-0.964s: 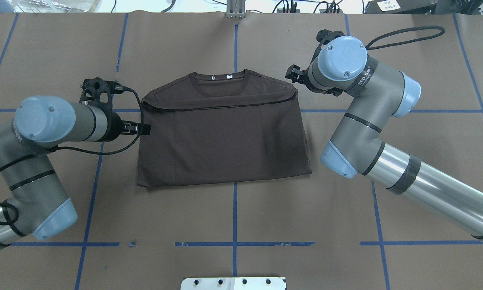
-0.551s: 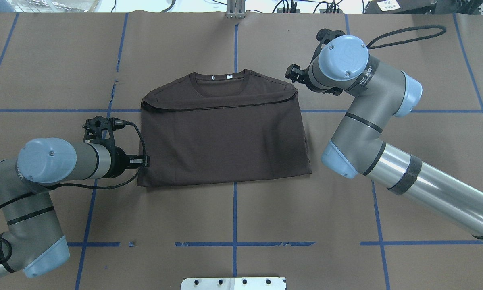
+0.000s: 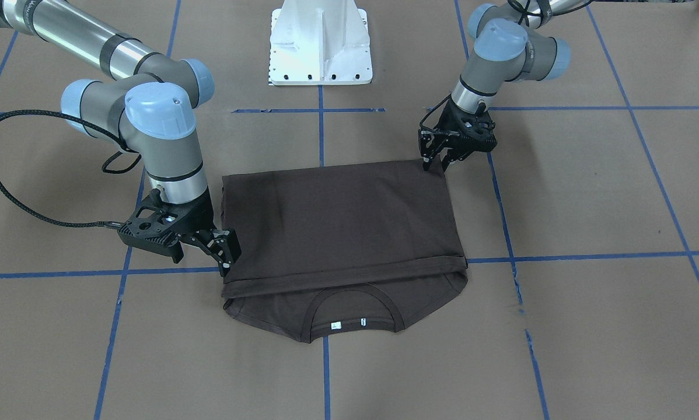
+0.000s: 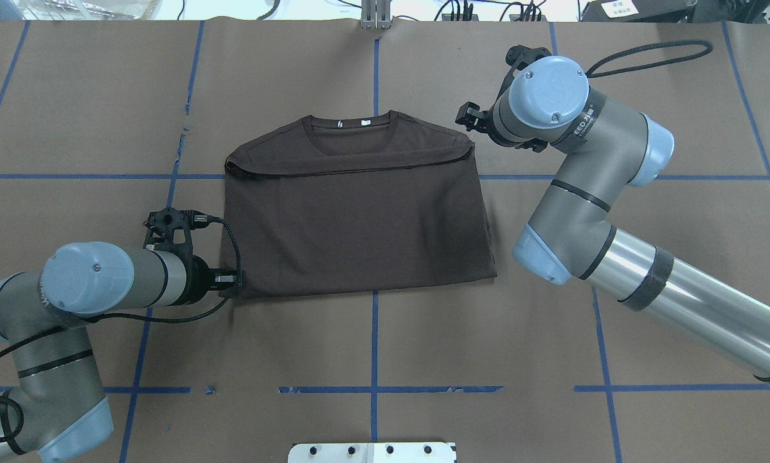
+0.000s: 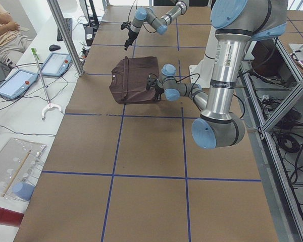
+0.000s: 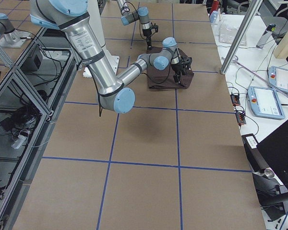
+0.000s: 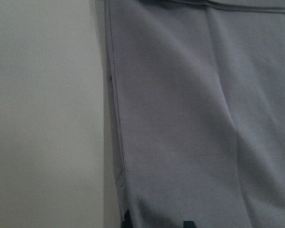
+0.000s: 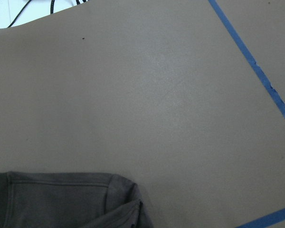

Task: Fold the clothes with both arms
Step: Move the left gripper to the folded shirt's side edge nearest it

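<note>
Progress looks about halfway, by my judgement.

**Front-facing view:** a dark brown T-shirt (image 3: pixel 338 221) lies flat in the middle of the table (image 3: pixel 589 198). Its sleeves are tucked in and its lower part is doubled up to just short of the collar (image 3: pixel 349 290). The collar shows, with white neck tags (image 3: pixel 336 325), on the side away from the robot. Your left gripper (image 3: pixel 437 160) stands at the shirt's corner nearest the robot, jaws spread, nothing pinched. Your right gripper (image 3: pixel 228 254) sits at the opposite side edge, by the doubled-up hem. Its jaws are also apart, and I cannot tell whether it touches the cloth.

**Overhead view:** the shirt is a neat rectangle with a gripper at each of two diagonal corners.

**Side views:** the shirt appears small and flat between the grippers.

**Left wrist view:** cloth fills the right part of the frame, and two dark fingertips (image 7: pixel 126 223) are set apart at the bottom.

**Right wrist view:** one shirt shoulder lies at the bottom, with bare paper and a blue tape line (image 8: pixel 247 52) beyond.

What is probably left for you is gripping the cloth and making at least one more fold.
</note>
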Motion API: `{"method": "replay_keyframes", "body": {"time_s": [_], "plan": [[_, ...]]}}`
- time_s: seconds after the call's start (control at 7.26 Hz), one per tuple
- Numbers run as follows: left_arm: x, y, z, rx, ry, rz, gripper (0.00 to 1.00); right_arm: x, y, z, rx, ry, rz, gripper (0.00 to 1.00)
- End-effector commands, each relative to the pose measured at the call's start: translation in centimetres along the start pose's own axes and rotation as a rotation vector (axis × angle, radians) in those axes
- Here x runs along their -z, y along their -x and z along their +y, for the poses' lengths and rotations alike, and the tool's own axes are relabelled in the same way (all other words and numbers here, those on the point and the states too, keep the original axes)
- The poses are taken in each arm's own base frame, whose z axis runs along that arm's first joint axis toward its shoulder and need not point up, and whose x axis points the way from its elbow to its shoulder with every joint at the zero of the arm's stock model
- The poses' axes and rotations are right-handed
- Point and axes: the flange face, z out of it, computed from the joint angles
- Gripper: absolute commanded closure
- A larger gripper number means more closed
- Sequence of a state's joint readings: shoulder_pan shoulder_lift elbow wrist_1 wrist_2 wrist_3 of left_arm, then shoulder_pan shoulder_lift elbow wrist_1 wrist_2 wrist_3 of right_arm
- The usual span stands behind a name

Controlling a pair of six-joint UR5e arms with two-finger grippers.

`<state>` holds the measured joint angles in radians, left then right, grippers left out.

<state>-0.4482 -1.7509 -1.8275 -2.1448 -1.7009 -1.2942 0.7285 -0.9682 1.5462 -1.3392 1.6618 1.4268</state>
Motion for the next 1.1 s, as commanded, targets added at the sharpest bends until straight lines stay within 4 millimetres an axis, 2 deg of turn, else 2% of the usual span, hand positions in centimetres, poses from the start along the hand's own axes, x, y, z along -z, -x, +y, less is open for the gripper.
{"method": "replay_keyframes", "body": {"time_s": [0.0, 0.14, 0.28, 0.41, 0.83, 0.96], "plan": [[-0.4, 0.5, 0.8, -0.005, 0.001, -0.015, 0.53, 0.0, -0.1, 0.0, 0.0, -0.002, 0.0, 0.0], [-0.3, 0.6, 0.8, -0.002, 0.001, -0.015, 0.66, 0.0, -0.1, 0.0, 0.0, -0.002, 0.002, 0.0], [-0.1, 0.4, 0.8, 0.038, -0.001, -0.009, 0.89, 0.0, -0.1, 0.0, 0.0, -0.004, 0.0, 0.0], [0.1, 0.0, 1.0, 0.038, 0.001, -0.002, 1.0, 0.0, -0.1, 0.0, 0.0, -0.004, 0.0, 0.0], [0.2, 0.5, 0.9, 0.029, -0.004, -0.011, 1.0, 0.2, -0.1, 0.0, -0.003, -0.006, -0.003, 0.0], [-0.1, 2.8, -0.8, 0.013, -0.028, -0.052, 1.0, 0.2, -0.1, 0.0, -0.003, -0.006, -0.003, 0.0]]}}
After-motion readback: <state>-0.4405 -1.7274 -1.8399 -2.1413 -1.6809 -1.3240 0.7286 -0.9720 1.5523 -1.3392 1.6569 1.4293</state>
